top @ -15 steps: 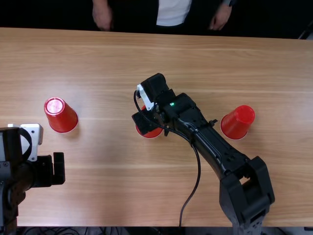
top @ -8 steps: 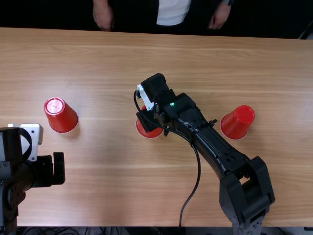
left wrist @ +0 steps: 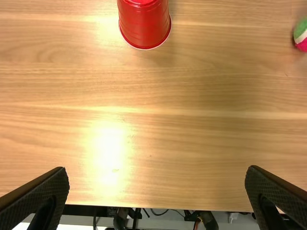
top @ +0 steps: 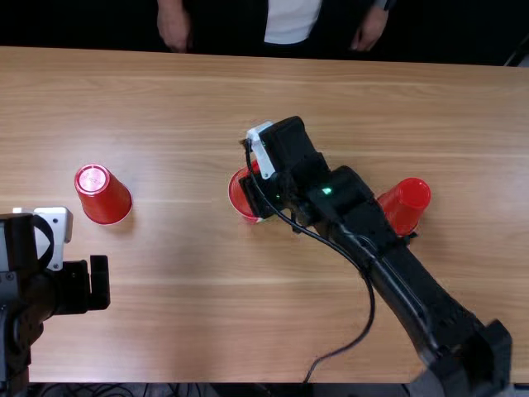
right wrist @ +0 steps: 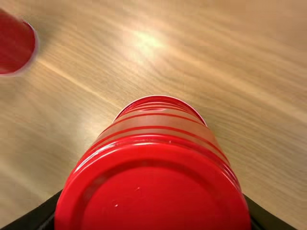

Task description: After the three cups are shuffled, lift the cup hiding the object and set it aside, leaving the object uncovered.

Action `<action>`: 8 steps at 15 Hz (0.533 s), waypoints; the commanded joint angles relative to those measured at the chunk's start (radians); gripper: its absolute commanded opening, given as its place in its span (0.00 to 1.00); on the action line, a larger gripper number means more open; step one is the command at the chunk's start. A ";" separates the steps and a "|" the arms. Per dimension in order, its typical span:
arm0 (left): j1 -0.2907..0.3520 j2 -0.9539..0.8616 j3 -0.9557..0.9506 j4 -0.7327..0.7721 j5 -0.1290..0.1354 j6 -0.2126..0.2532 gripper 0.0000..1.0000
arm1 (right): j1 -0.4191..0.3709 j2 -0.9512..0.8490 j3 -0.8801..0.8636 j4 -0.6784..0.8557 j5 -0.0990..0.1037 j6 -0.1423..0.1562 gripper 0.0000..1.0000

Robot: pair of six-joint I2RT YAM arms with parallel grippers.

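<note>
My right gripper [top: 254, 190] is shut on the middle red cup [top: 242, 195], holding it tilted a little above the table's centre. In the right wrist view this cup [right wrist: 153, 182] stands base-first between the fingers, its rim clear of the wood. A pink and green ball [left wrist: 301, 34] lies bare on the table at the edge of the left wrist view. The left cup [top: 102, 194] stands upside down, also seen from the left wrist [left wrist: 144, 21]. The right cup [top: 402, 207] is partly behind the right arm. My left gripper [top: 92, 285] is open near the front left edge.
A person stands behind the table's far edge [top: 264, 51], hands off the table. Bare wood lies between the left cup and the held cup. The left cup [right wrist: 14, 40] shows far off in the right wrist view. The right arm's cable [top: 347, 331] trails to the near edge.
My right gripper shut on the middle cup, then rose with it. The cup now hangs tilted off the table. The left arm has kept still.
</note>
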State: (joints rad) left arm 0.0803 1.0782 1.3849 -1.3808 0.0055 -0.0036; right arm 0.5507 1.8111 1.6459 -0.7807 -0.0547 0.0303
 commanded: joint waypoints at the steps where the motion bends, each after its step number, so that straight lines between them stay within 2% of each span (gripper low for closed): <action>1: -0.004 0.003 -0.030 0.004 -0.004 0.005 1.00 | -0.057 -0.079 -0.040 0.005 0.003 0.036 0.00; 8: -0.051 0.043 -0.038 0.008 -0.004 0.004 1.00 | -0.239 -0.257 -0.328 0.010 0.003 0.030 0.00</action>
State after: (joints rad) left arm 0.0380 1.1194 1.3575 -1.3746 0.0044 -0.0032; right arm 0.3210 1.5826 1.3357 -0.7727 -0.0555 0.0528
